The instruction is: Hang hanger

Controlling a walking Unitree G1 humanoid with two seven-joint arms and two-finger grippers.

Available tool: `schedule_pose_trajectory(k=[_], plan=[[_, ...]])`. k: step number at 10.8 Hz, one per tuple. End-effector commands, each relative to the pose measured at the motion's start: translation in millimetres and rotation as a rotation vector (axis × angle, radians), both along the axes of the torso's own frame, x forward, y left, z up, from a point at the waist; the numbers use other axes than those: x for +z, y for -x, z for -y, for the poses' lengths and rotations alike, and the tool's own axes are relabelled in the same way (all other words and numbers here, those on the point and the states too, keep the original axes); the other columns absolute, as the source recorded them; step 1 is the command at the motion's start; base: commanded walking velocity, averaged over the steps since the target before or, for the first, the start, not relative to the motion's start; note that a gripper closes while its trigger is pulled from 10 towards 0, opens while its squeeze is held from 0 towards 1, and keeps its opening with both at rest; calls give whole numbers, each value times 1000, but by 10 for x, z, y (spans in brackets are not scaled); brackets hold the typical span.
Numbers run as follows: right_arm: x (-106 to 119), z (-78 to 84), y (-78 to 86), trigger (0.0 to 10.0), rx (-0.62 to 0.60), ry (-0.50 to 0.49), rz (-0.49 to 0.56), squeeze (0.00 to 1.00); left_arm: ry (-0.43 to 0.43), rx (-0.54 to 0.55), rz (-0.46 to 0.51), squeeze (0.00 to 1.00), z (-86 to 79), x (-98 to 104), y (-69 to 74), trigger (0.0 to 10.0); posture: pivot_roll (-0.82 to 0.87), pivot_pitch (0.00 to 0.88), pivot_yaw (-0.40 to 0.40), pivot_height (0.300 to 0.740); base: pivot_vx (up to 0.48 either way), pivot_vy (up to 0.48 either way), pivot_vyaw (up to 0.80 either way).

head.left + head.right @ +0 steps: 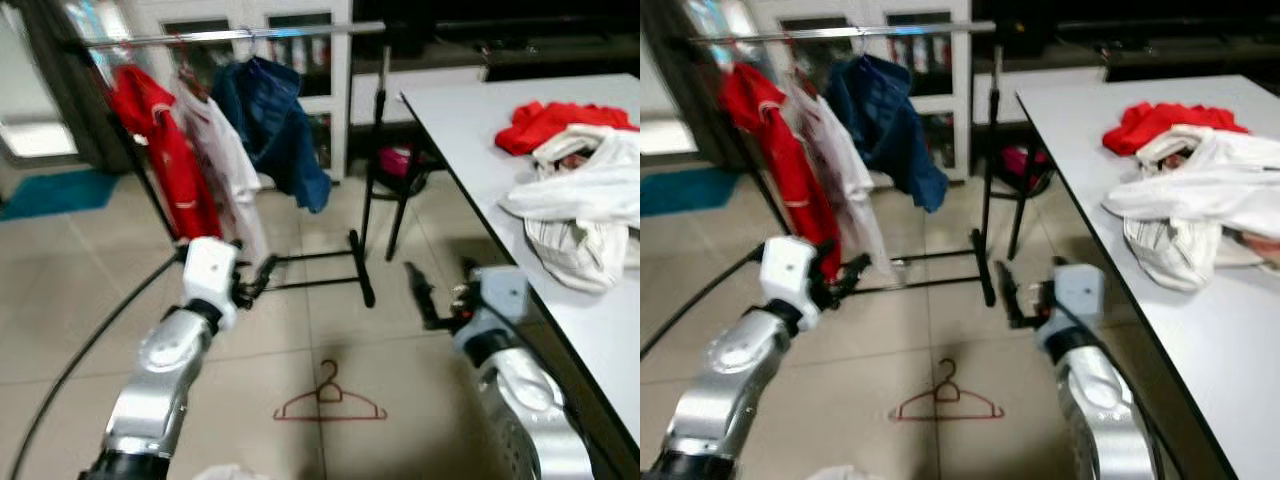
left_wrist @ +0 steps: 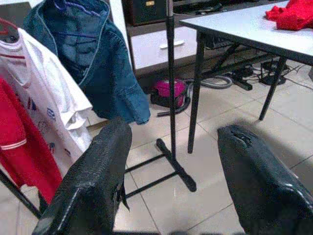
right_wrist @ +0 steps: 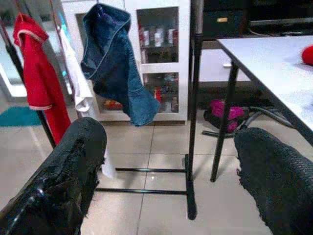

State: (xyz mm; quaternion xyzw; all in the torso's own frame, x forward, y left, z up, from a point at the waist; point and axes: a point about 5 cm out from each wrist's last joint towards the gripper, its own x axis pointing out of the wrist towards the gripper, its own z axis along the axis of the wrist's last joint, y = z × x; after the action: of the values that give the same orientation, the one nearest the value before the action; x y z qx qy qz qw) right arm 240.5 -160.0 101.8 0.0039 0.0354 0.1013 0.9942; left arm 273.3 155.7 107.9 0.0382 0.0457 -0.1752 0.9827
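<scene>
Nearest to me, a red wire hanger (image 1: 330, 402) lies flat on the tiled floor (image 1: 300, 340), between my 2 arms and apart from both grippers. It carries no garment.

The left gripper (image 1: 262, 277) is raised above the floor, ahead of the hanger and to its left, pointing toward the rack base. In the left wrist view its 2 black fingers (image 2: 93, 181) stand wide apart with nothing between them. The right gripper (image 1: 417, 290) is held at a similar height, ahead of the hanger and to its right, just beside the table edge. In the right wrist view its fingers (image 3: 63, 176) are likewise spread wide and hold nothing.

To my right stands a white table (image 1: 560, 290). On it lies a heap of white cloth (image 1: 585, 215), with a red garment (image 1: 550, 122) just behind it, touching the heap.

Farther ahead stands a clothes rack (image 1: 362, 250) with black uprights, a black floor frame and a silver top rail (image 1: 230, 36). 3 garments hang from the rail: a red garment (image 1: 160, 145) on the left, a white shirt (image 1: 222, 160) beside it, and a blue denim jacket (image 1: 275, 125) on the right.

On the floor beyond the table's far end sits a pink object (image 1: 398, 160); I cannot tell what it is. Behind the rack is a white cabinet (image 3: 159, 58) with glass doors. A teal mat (image 1: 55, 192) lies on the floor at far left.
</scene>
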Motion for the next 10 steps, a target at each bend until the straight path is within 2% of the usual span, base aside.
schedule_pose_trajectory(k=[1,3,5,10], plan=[[31,36,-10,10000,11,31,4,0,6,-17,23,0,75,57,-38,10000,-64,0,54,740,379,0,0],[12,15,-29,10000,11,19,-7,0,3,-13,26,0,57,61,-41,10000,-58,0,48,740,377,0,800],[21,-76,-30,10000,81,24,6,0,-2,-3,28,0,20,66,-31,10000,-51,0,47,740,379,0,800],[25,-97,13,10000,105,12,13,0,-23,-12,22,0,-8,56,-32,10000,-55,0,57,740,376,0,800]])
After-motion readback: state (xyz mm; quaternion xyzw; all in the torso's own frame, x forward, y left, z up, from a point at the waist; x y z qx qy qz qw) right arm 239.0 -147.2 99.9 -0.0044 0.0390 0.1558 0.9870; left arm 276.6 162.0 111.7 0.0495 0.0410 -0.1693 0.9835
